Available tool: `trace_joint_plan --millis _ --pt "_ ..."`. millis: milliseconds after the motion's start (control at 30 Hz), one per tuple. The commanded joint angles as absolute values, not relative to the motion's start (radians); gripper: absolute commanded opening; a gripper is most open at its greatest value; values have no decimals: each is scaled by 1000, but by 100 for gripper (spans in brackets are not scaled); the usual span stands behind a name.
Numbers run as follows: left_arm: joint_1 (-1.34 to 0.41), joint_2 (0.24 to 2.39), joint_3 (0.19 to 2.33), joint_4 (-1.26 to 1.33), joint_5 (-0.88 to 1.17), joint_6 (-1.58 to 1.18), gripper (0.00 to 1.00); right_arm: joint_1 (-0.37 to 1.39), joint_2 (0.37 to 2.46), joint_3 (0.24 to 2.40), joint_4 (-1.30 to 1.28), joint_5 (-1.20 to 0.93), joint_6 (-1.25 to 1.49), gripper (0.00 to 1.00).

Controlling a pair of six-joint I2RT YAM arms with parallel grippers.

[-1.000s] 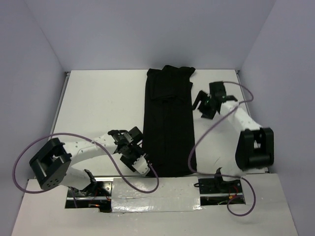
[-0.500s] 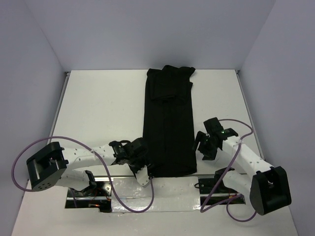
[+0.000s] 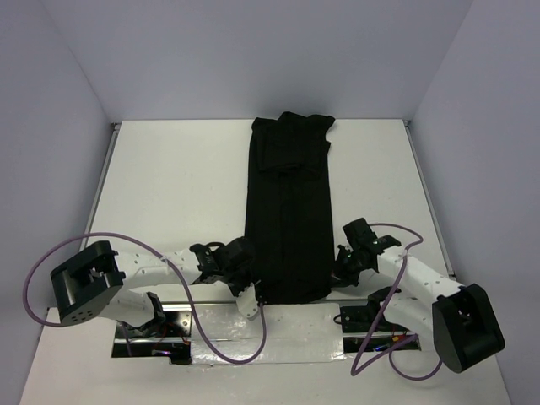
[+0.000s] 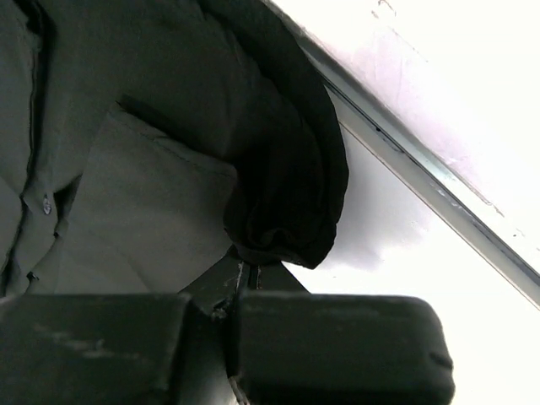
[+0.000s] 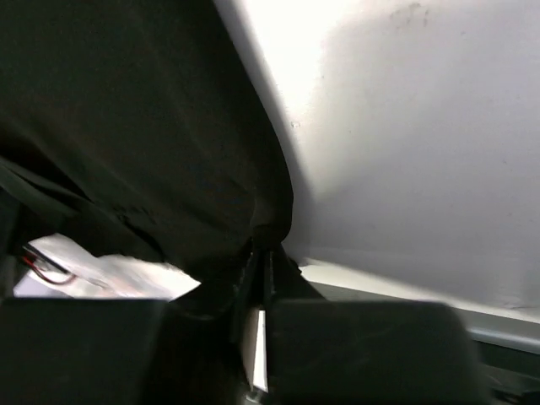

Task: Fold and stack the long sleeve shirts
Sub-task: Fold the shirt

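The black long sleeve shirt (image 3: 287, 211) lies as a long folded strip on the tabletop (image 3: 177, 186), stretching away from my hands. Both have just closed: my left hand (image 3: 251, 278) and right hand (image 3: 339, 270) now pinch its near corners, ready to fold.

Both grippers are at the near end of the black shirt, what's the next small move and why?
Probably lift both near corners a little together. The left gripper and right gripper each look shut on the near edge of the shirt, and it lies as a long flat strip, so raising that end starts the fold.
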State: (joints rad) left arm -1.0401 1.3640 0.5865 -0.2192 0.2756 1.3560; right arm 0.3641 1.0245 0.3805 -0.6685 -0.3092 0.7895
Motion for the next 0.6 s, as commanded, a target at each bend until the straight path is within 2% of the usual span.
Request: trace_joint_plan --millis 0,33,167,367,567 --pt "-1045 1352 595 -287 275 1296 0 373 974 371 -656 -322 793 4" --pt "-1043 1335 615 -311 284 1252 0 373 953 385 -676 -322 793 1" --pt "-1039 1292 710 -513 389 1200 0 379 870 434 -817 -341 773 0" --pt "-1026 1252 739 -561 383 1071 0 393 809 517 -1001 -359 718 0" --pt "-925 1252 860 -663 500 1017 0 393 801 607 -1103 -357 669 0"
